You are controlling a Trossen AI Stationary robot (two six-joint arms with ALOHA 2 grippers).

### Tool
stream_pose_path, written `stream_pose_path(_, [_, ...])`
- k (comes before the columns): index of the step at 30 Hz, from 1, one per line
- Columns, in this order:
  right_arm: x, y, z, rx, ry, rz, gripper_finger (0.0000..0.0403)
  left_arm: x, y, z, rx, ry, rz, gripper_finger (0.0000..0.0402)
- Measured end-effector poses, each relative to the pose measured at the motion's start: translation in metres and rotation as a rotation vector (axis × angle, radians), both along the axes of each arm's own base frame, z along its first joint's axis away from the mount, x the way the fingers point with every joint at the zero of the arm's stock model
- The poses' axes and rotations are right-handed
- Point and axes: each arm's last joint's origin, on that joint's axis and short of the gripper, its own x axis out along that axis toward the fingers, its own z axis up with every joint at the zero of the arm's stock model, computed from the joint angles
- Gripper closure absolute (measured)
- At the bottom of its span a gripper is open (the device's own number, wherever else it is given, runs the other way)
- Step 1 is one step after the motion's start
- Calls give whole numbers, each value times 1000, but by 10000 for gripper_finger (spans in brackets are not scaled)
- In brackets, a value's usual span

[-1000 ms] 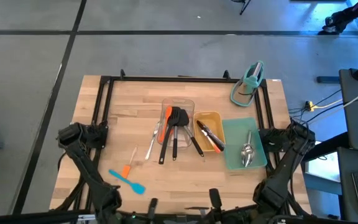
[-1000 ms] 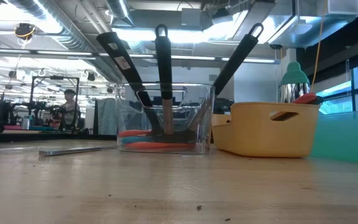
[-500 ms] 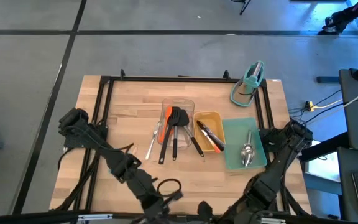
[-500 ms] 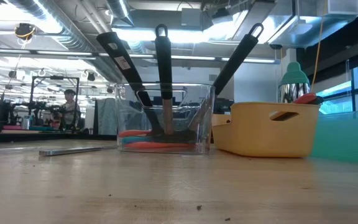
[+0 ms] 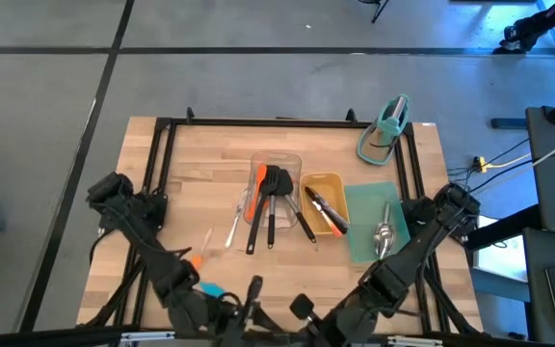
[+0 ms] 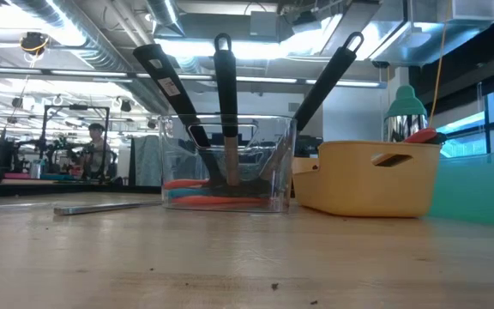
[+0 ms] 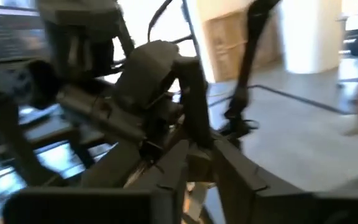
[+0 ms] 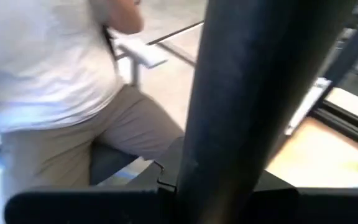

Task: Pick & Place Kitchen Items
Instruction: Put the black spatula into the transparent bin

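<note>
A clear tray at the table's middle holds an orange spatula and black turners; their handles lean on its near rim and stick up in the low view. A yellow tray holds black-handled tongs. A steel spoon lies in a teal tray. A steel utensil and an orange and blue spatula lie on the table. My left gripper and right gripper hang over the near edge, the left one empty, the right one holding a black thing.
A teal stand sits at the far right corner. A black frame runs round the table. My left arm partly covers the orange and blue spatula. A person in a white shirt stands beyond the table in the right wrist view.
Both arms have unfolded from the near corners. My left arm swung toward the table's middle along the near edge, covering the orange and blue spatula, then drew back a little, so part of it shows again. My right arm swung toward the left along the near edge.
</note>
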Motion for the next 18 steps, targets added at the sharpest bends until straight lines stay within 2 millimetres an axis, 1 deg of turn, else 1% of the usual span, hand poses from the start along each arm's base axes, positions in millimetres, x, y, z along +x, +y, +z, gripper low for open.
stream_pose_path(6, [9,-9,1,-19,-25,-162,349,-3,-17,-6,-12,-77,98,229])
stream_pose_path(10, [19,-18,-2,-45,-63,-372,349,0,-22,-12,11,-107,165,179])
stream_pose_path(14, [24,-20,-7,-59,-61,-415,349,1,-21,-14,19,-101,192,155])
stream_pose_path(18, [26,-21,-6,-50,-68,-412,349,1,-20,-11,21,-127,231,151])
